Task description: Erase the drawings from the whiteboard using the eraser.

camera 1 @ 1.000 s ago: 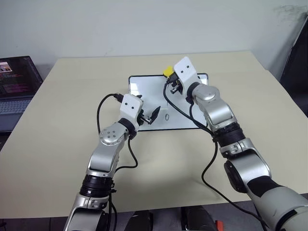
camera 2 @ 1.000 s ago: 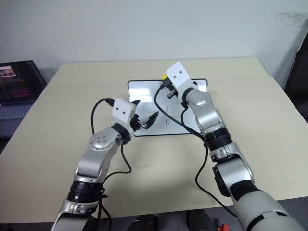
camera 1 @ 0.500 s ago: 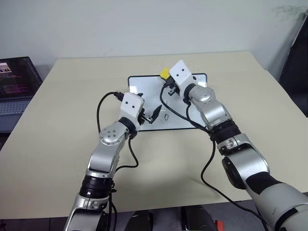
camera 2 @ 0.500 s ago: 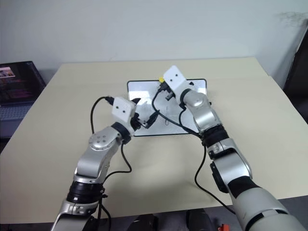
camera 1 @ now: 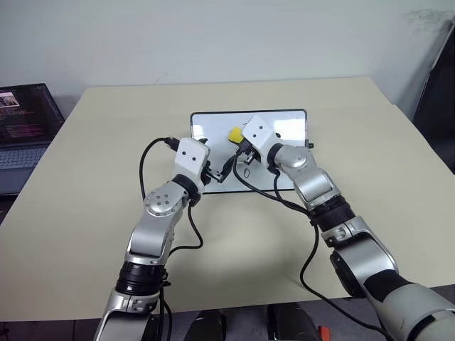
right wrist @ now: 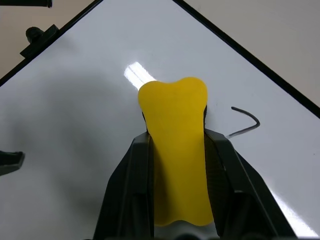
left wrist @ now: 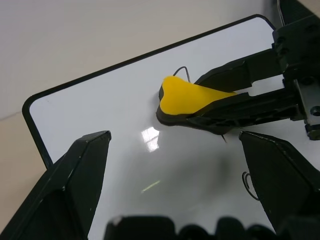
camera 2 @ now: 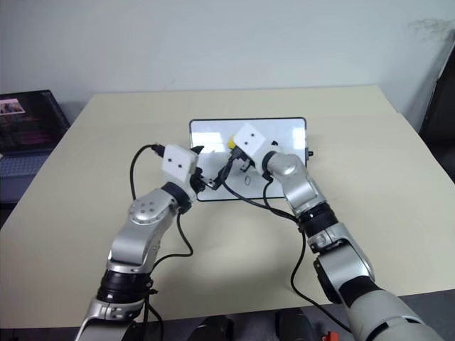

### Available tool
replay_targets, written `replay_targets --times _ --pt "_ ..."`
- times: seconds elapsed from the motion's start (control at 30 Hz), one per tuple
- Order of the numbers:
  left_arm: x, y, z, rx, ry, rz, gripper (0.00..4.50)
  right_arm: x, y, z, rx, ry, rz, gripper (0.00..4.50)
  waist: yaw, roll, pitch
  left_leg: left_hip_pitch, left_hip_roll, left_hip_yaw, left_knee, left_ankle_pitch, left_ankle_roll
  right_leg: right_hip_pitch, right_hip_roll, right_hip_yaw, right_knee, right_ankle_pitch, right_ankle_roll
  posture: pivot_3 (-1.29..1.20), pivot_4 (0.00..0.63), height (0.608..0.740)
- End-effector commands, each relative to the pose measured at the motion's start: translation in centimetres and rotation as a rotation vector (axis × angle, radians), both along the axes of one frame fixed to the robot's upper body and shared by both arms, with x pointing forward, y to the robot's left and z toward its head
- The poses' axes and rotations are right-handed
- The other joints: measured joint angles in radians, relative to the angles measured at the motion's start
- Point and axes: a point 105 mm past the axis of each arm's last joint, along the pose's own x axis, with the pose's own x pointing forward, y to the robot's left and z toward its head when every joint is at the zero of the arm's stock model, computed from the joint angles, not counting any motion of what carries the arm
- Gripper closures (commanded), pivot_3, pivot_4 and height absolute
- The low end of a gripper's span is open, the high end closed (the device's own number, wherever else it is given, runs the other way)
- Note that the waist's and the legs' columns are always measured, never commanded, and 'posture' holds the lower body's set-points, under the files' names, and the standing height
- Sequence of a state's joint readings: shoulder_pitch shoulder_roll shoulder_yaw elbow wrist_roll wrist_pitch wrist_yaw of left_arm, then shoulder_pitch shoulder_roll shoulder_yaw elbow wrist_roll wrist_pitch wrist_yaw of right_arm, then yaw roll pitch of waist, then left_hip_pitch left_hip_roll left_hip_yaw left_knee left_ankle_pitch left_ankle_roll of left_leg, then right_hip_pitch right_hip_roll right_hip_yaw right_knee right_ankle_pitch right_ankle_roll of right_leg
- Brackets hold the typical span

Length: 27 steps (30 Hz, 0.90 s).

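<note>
R end effector (right wrist: 177, 150) clamped tight on eraser (right wrist: 176, 150), pressed to whiteboard (camera 1: 284, 128); L end effector (left wrist: 175, 165) wide open, empty.

Drawings (right wrist: 245, 125) partly hidden under eraser (right wrist: 177, 150) and right gripper (left wrist: 235, 100); middle mark not readable. Whiteboard (camera 1: 284, 128) near edge covered by both arms. Laptop (camera 1: 25, 135) cut off at head view's left edge.

The eraser (camera 1: 233, 134), pinched in the fingers of the right gripper (camera 1: 239, 145), is brought down from the far edge of the whiteboard (camera 1: 284, 126) to its middle, close to the drawings (right wrist: 244, 123).
</note>
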State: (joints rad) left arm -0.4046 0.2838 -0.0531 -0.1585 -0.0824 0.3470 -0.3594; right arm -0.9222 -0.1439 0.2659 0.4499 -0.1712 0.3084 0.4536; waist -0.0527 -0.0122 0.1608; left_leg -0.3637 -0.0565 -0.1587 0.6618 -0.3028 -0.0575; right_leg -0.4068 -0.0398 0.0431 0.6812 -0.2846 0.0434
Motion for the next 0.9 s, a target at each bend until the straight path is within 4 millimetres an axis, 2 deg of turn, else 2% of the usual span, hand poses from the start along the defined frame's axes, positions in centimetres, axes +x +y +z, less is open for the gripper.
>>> replay_targets --times 0.03,0.17,0.37,0.63,0.9 --pt "-0.4 -0.1 1.5 -0.008 -0.058 -0.004 0.00 0.1 -0.9 2.4 0.082 -0.055 -0.033 3.45 0.002 0.000 0.000 0.000 0.000 0.000 0.000 0.000 0.000 0.000 0.000 0.000 0.000 0.000 0.000 0.00 0.150 0.740" --pt "-0.2 -0.5 1.5 -0.010 -0.057 -0.019 0.00 0.2 -1.7 4.3 0.147 -0.106 -0.061 3.45 0.002 0.000 0.000 -0.001 0.000 0.000 -0.001 0.000 0.000 -0.001 0.000 0.000 -0.001 0.000 0.000 0.00 0.150 0.740" --pt "-0.1 -0.8 1.7 -0.010 -0.059 -0.034 0.00 0.4 -2.4 5.0 0.143 -0.095 -0.078 3.45 0.001 0.000 0.000 -0.001 0.000 0.001 -0.001 0.000 0.000 -0.002 0.000 0.000 -0.001 0.000 0.000 0.00 0.150 0.740" --pt "-0.2 -1.1 1.7 -0.013 -0.063 -0.044 0.00 0.6 -2.4 4.1 0.101 0.003 -0.079 3.45 0.001 0.000 0.000 -0.001 0.000 0.001 -0.001 0.000 0.000 -0.002 0.000 0.000 -0.001 0.000 0.000 0.00 0.150 0.740" --pt "-0.5 -1.3 1.8 -0.018 -0.068 -0.042 0.00 0.8 -2.1 4.3 0.110 0.045 -0.071 3.45 0.001 0.000 0.000 -0.001 0.000 0.001 -0.001 0.000 0.000 -0.002 0.000 0.000 -0.001 0.000 0.000 0.00 0.150 0.740"
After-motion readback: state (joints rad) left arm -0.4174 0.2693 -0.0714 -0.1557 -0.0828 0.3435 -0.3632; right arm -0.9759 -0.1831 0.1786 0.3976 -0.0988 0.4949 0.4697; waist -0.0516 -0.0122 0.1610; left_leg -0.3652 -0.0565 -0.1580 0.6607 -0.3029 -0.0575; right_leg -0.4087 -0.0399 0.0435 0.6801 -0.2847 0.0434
